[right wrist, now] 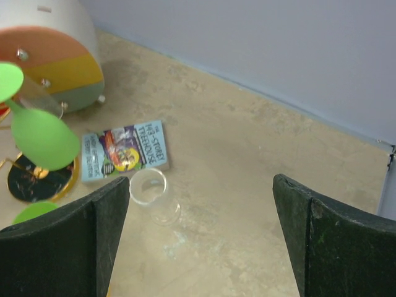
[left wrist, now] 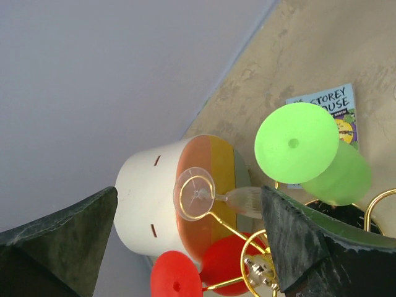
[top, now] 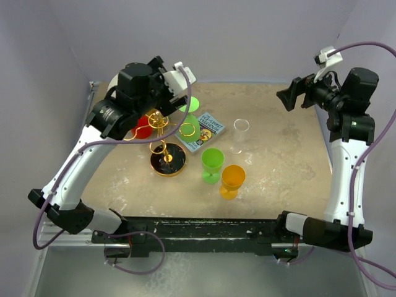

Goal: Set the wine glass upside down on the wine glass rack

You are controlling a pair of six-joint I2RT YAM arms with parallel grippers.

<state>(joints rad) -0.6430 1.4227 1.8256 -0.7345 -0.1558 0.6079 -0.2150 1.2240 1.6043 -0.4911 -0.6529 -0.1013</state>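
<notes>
Your left gripper (left wrist: 189, 216) stands wide open and holds nothing. Between its two fingers you see the clear wine glass (left wrist: 235, 199) on the wine glass rack (top: 173, 164). The foot sits in the curled ring of one gold arm and the bowl is on the other side of that ring, so the glass is upside down as the task asks. The bowl is very close to the finger on the right of the left wrist view, and I cannot tell if they touch.

I judge that the step in hand is the letting go, and the hanging itself looks done. The next move calls for a straight retreat along the line of the fingers, with no side motion. Otherwise that finger may push the bowl and lift the foot out of the ring. The red glass (left wrist: 229, 260) and the green glass (left wrist: 297, 142) hang just beside it, so stay clear of them too.

Your right gripper (right wrist: 198, 204) is also fully open and empty, well apart from the rack, off to the right of another clear glass (right wrist: 148, 189) standing on the table (right wrist: 260, 142).
</notes>
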